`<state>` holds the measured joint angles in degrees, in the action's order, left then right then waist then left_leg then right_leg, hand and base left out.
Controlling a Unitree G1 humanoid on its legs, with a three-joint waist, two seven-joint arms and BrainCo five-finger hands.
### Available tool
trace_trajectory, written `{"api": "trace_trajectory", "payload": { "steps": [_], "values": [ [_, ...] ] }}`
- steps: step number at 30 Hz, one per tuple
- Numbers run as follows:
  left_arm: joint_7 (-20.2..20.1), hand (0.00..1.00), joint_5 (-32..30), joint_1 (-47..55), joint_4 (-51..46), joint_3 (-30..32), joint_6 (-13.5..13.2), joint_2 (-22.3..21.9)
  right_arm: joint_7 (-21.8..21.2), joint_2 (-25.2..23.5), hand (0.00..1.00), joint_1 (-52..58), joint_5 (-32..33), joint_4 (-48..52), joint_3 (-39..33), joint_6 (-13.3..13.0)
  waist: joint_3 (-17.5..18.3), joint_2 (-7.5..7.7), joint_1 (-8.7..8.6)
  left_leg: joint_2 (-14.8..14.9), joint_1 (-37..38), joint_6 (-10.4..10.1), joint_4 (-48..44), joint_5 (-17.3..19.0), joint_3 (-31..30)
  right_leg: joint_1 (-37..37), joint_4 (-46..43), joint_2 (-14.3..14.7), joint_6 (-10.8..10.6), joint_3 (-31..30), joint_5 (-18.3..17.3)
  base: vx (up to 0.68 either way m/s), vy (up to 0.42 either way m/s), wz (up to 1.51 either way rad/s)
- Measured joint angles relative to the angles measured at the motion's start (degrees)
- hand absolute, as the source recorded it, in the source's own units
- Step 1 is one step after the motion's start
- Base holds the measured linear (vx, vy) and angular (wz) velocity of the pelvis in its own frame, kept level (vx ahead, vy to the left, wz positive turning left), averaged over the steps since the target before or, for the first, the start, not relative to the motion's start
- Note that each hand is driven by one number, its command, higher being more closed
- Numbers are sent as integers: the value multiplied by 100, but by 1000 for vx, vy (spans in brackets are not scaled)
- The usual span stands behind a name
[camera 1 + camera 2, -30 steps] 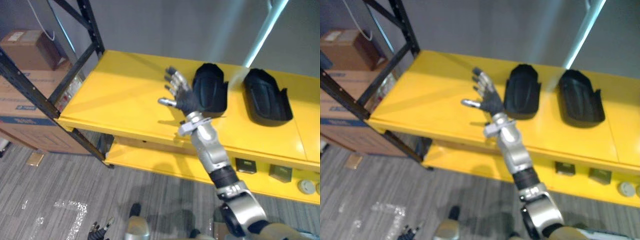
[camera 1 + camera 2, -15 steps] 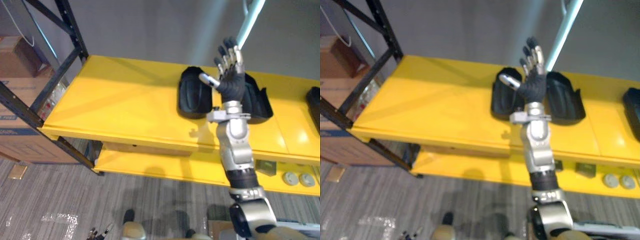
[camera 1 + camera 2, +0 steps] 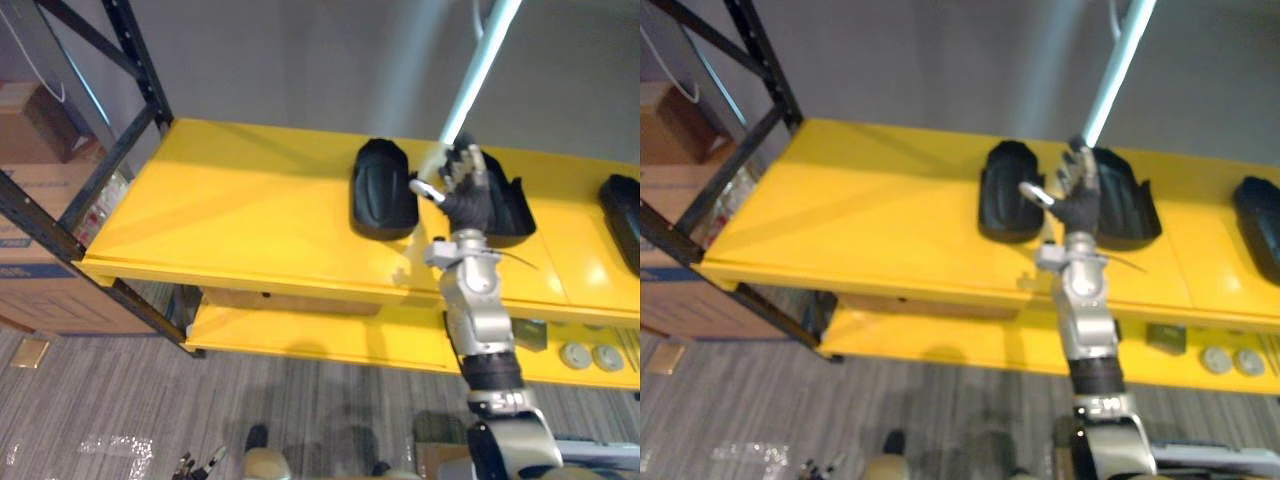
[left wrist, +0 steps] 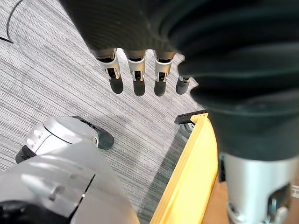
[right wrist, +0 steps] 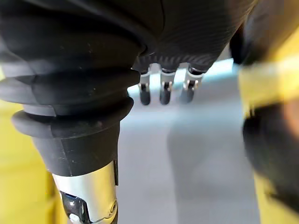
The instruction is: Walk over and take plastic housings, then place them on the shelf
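Three black plastic housings lie on the yellow shelf (image 3: 240, 200): one in the middle (image 3: 383, 187), one to its right (image 3: 508, 200), and one at the right edge (image 3: 625, 205). My right hand (image 3: 462, 192) is held up over the shelf between the first two housings, partly covering the second. Its fingers (image 5: 161, 91) are straight and hold nothing, so the hand is open. My left hand (image 4: 135, 77) hangs low over the grey floor, fingers straight and empty.
A black rack upright (image 3: 120, 150) stands at the shelf's left end, with cardboard boxes (image 3: 40, 250) beyond it. A lower yellow shelf (image 3: 330, 335) carries small parts (image 3: 580, 355) at the right. A pale pole (image 3: 480, 65) rises behind the shelf.
My right hand swung from left of the middle housing to the right, rose, then came down between the two housings. The camera shifted slightly. The housings stayed put.
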<state>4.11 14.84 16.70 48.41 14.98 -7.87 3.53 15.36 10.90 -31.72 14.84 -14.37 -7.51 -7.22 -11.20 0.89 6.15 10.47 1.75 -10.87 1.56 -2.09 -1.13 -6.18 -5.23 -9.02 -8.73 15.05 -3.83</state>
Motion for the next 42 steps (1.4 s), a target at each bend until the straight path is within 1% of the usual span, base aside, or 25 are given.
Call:
{"api": "trace_trajectory", "payload": {
  "steps": [2,3,5,7,10,13,15,18,20,23,26,28,29,31,33,35,38,39,42],
  "values": [
    [-1,0,26,0,8,-1,49,0,91,274,0,-297,4,-326,-254,3,30,-52,1,-8,-46,3,-10,-23,-66,-8,-1,-2,1,72,1,-22,-6,15],
    [-1,0,32,-1,7,-1,50,1,95,335,0,-351,3,-413,-267,3,39,-66,-4,-16,-70,6,-15,-34,-114,-8,-2,-3,1,90,1,-12,-5,18],
    [-3,0,33,-1,19,-1,58,0,75,555,0,-589,12,-897,-304,21,33,-122,-4,-23,-86,8,-14,-62,-173,-35,-13,-5,1,172,0,-18,-8,17],
    [-6,0,33,-4,31,-3,78,0,-37,647,0,-731,36,-1221,-406,45,8,-171,-4,-34,-79,10,-15,-75,-237,-90,-14,-10,1,217,-1,-20,-5,14],
    [-28,0,33,-7,62,-30,92,-1,-322,852,0,-984,191,-1796,-436,90,-55,-294,58,-47,-88,15,-17,-104,-285,-84,-55,-20,0,237,-4,-39,0,6],
    [-73,0,33,-41,72,-126,181,-1,-724,1076,0,-1225,249,-2321,-414,109,-132,-421,104,-104,-111,38,-16,-130,-325,-24,-206,-99,-27,296,-70,-44,6,8],
    [-98,0,33,-58,71,-227,230,3,-908,1218,0,-1372,245,-2521,-364,109,-155,-460,100,-158,-192,62,-18,-165,-383,57,-312,-164,-40,356,-106,-33,9,17],
    [-169,0,35,-80,69,-252,262,4,-1077,1391,0,-1620,245,-2918,-326,111,-177,-450,130,-211,-268,77,-19,-208,-453,116,-371,-215,-50,387,-118,-9,2,12],
    [-211,0,35,-87,48,-276,265,5,-1152,1409,0,-1875,247,-3124,-305,114,-245,-455,138,-219,-267,78,-32,-208,-459,117,-403,-229,-52,387,-125,0,0,0],
    [-216,0,42,-127,-17,-288,266,9,-1284,1576,0,-2127,254,-3297,-172,138,-419,-491,161,-236,-265,81,-99,-205,-479,133,-546,-272,-61,390,-206,-18,-3,3],
    [-224,0,54,-129,-15,-431,265,36,-1325,1746,0,-2198,253,-3473,-135,152,-516,-546,231,-283,-274,87,-119,-209,-485,234,-785,-356,-63,385,-319,0,0,0],
    [-261,0,62,-112,-15,-492,265,42,-1323,1775,0,-2256,254,-3638,-140,177,-526,-557,237,-322,-283,94,-118,-214,-478,311,-915,-416,-82,368,-381,0,0,0],
    [-263,0,68,-112,-15,-495,264,45,-1321,1780,0,-2258,253,-3671,-139,257,-527,-558,238,-329,-283,94,-118,-214,-478,316,-937,-430,-83,368,-394,0,0,0],
    [-265,0,103,-113,-21,-513,261,44,-1309,1780,0,-2295,252,-3714,-138,309,-546,-572,240,-334,-281,94,-118,-214,-478,322,-957,-441,-84,367,-405,0,0,0],
    [-267,0,107,-116,-35,-611,252,47,-1285,1824,0,-2473,249,-3866,-139,372,-633,-613,240,-354,-279,102,-124,-220,-470,384,-1084,-501,-90,346,-468,0,0,0],
    [-279,0,114,-116,-49,-723,253,45,-1269,1883,0,-2580,246,-3874,-155,372,-769,-655,242,-406,-270,112,-129,-227,-468,480,-1288,-604,-103,311,-585,-40,-11,2],
    [-292,0,286,-112,-51,-738,252,45,-1282,1881,0,-2597,246,-3875,-205,375,-854,-692,265,-415,-277,112,-129,-227,-442,576,-1420,-633,-101,231,-654,-19,-12,-4],
    [-295,0,302,-107,-51,-751,253,45,-1290,1879,0,-2598,244,-3881,-214,404,-899,-702,267,-437,-284,112,-130,-228,-436,633,-1539,-701,-100,219,-716,0,0,0],
    [-300,0,330,-106,-51,-903,250,42,-1296,1880,0,-2604,238,-3884,-266,494,-945,-748,262,-484,-297,111,-129,-228,-419,737,-1703,-783,-105,198,-803,0,0,0]
  ]
}}
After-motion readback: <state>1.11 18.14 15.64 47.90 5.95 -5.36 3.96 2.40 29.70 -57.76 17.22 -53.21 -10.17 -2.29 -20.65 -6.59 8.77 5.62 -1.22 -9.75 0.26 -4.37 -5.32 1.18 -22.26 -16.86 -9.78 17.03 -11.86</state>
